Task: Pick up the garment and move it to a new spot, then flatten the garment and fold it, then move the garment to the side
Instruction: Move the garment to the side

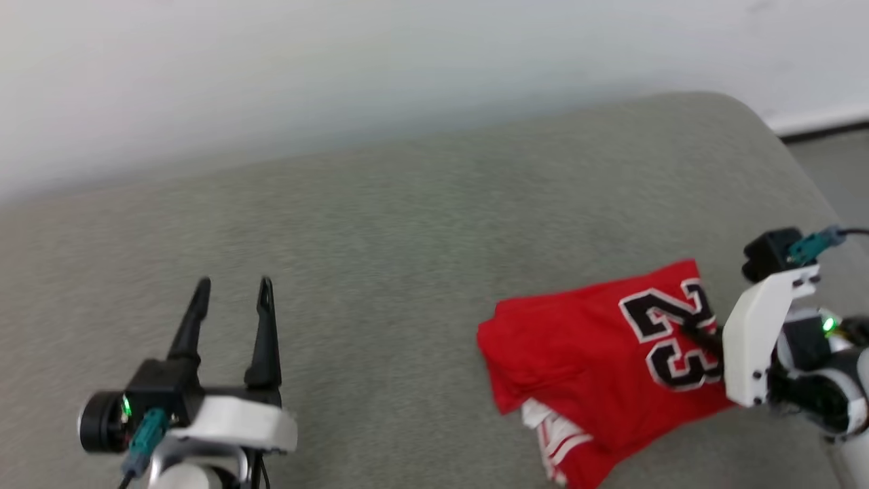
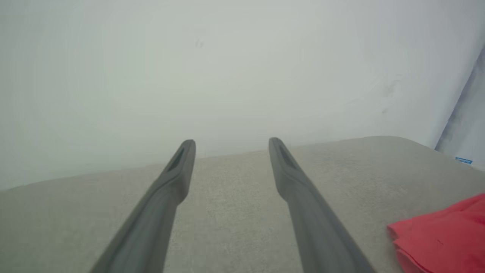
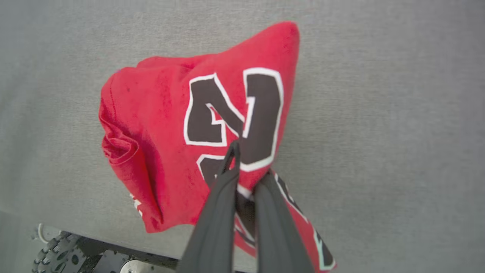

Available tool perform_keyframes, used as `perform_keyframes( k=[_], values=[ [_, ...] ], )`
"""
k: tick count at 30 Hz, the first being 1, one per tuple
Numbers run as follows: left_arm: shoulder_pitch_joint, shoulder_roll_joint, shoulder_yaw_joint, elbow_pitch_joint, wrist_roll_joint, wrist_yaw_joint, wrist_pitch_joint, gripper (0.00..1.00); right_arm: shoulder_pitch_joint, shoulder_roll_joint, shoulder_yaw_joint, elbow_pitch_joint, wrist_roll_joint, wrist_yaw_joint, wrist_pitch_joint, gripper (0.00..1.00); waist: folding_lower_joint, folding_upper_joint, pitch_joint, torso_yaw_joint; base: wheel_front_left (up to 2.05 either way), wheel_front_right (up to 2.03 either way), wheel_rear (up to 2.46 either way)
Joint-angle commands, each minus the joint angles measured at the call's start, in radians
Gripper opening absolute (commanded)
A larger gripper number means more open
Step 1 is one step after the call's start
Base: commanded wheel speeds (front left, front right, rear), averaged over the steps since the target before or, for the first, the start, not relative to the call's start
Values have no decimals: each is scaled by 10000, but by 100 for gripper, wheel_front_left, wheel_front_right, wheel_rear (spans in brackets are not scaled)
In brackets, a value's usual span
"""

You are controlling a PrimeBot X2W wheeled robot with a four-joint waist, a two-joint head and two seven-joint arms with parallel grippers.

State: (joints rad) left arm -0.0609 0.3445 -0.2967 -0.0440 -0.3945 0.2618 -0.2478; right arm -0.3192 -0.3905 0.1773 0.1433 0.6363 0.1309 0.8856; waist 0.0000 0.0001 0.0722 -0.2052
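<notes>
– On the cushion point(image 1: 407, 272), how far along are we?
– Early, I'd judge. Most of the cushion is bare, with the wall point(image 1: 339, 68) behind it and floor point(image 1: 838, 170) past its rounded right end. The garment point(image 1: 584, 353) lies at the right front as a rough bundle with a white sleeve point(image 1: 550, 428) poking out. So this looks like the pick-up; flattening, folding and moving aside all seem left.
– Grippers?
– The right gripper point(image 3: 248, 163) is pinched tight on the garment at the black number point(image 3: 231, 113). The left gripper point(image 1: 234, 282) hovers over bare cushion, well apart from the garment, fingers spread and empty.
– Room to move?
– Plenty to the left and back toward the wall. The front edge runs just beside the garment, with the robot's base point(image 3: 113, 263) below it. Dragging frontward or rightward risks a slide off.
</notes>
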Motion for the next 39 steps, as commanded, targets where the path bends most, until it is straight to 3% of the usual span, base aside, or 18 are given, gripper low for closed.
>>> perform_keyframes(
  k=[1,5,11,20,24,25,26,27,31,39],
  values=[
    [-317,105,-31,-71,122,-33,84,100,-297,-140,7,67,-137,-4,-186,0,0,-1,801,-1229,0,0,0],
    [-1420,172,-359,-412,564,-143,507,100,-1153,-459,-178,694,-703,-4,-1190,0,0,-1,2147,-2077,0,0,0],
    [-3191,158,-925,-720,1237,-430,1089,100,-2643,-925,-926,2686,-1296,-4,-2905,0,0,-1,3867,-2607,0,0,0],
    [-5238,474,-1541,-1305,2150,-927,2131,100,-5118,-1122,-1989,6052,-1660,-5,-6117,0,0,-1,5818,-2382,0,0,0],
    [-5557,485,-1640,-1457,2307,-972,2296,100,-5667,-1111,-2304,7283,-1897,-5,-6862,0,0,-1,6008,-2245,0,0,0],
    [-5575,486,-1648,-1470,2322,-958,2298,100,-5754,-1072,-2354,7556,-1953,-4,-7018,35,0,-1,5994,-2225,0,0,0],
    [-5553,479,-1648,-1472,2323,-933,2279,100,-5821,-1041,-2391,7806,-1999,-5,-7168,96,0,-1,5959,-2207,0,0,0],
    [-5494,460,-1649,-1442,2301,-904,2241,100,-5874,-1023,-2401,8023,-2026,-5,-7324,100,0,-1,5898,-2192,0,0,0],
    [-5099,366,-1609,-1176,2032,-810,1990,100,-5821,-1284,-2365,8674,-2273,-5,-8087,100,0,-1,5360,-2101,0,0,0],
    [-3987,-9,-1441,-141,1205,-695,996,100,-4740,-1659,-1897,8868,-3488,-5,-9949,100,0,-1,3140,-1612,0,0,0]
  ],
)
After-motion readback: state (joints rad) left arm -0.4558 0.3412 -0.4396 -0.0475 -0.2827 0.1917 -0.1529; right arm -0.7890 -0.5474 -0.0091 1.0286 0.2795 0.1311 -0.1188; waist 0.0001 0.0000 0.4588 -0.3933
